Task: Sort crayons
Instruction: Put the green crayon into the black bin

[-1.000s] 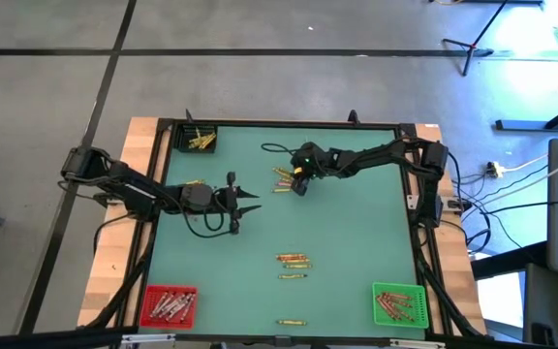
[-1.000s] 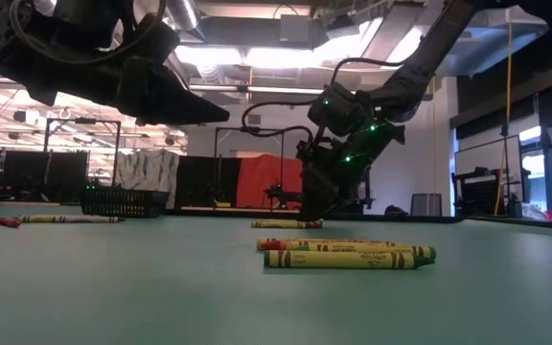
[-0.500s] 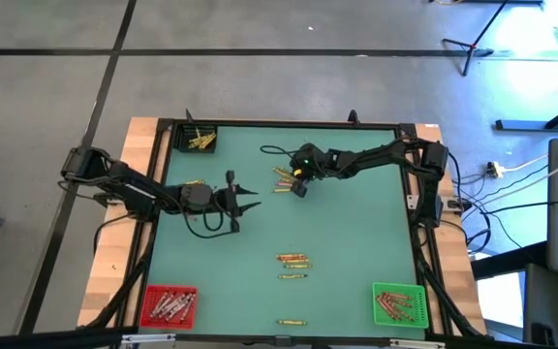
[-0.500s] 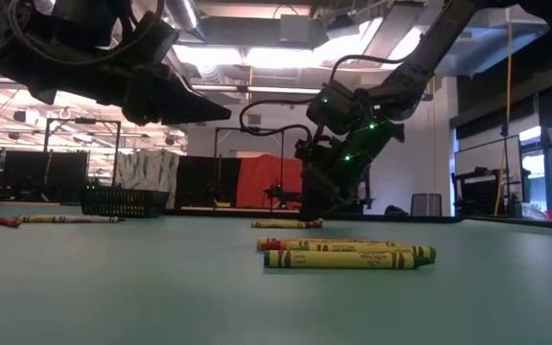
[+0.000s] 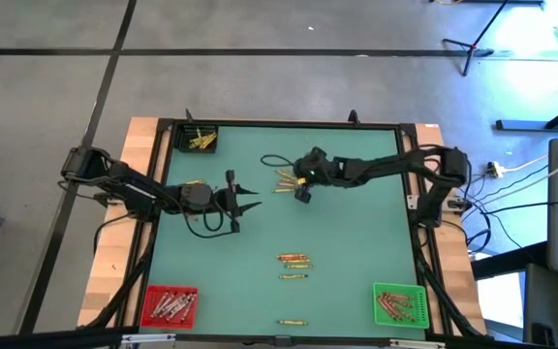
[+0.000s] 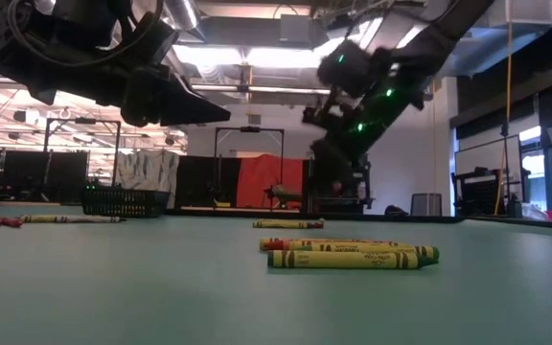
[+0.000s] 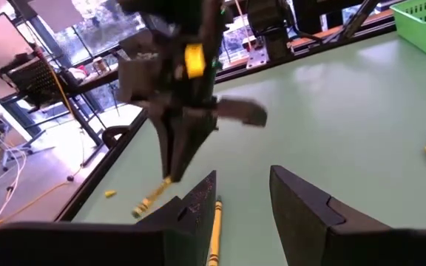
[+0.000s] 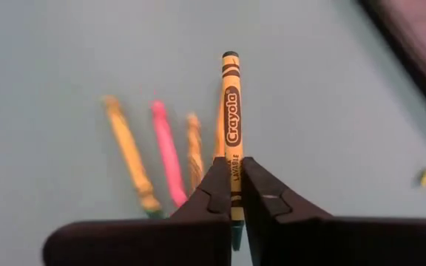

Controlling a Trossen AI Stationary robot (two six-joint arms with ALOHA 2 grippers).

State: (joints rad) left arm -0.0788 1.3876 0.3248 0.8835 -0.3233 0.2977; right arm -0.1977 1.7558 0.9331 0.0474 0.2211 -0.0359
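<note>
Fingers (image 8: 220, 193) of the right gripper (image 5: 302, 191) pinch a yellow-orange crayon (image 8: 231, 133), lifted off the tabletop (image 5: 356, 252).
Left gripper (image 5: 250, 201) hangs parted, holding nothing, above the tabletop's left side. Loose crayons (image 5: 283, 178) lie beneath the right gripper, more crayons (image 5: 294, 262) near the middle. Black bin (image 5: 199, 139) holds yellow sticks, red bin (image 5: 169, 304) reddish ones, green bin (image 5: 399, 303) a few more.

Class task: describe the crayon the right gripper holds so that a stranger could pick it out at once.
Start at the green table, far half, where the right gripper hangs above loose crayons. The held crayon is yellow-orange with a Crayola label. Unlike the others, it is off the table, pinched between the fingers.
</note>
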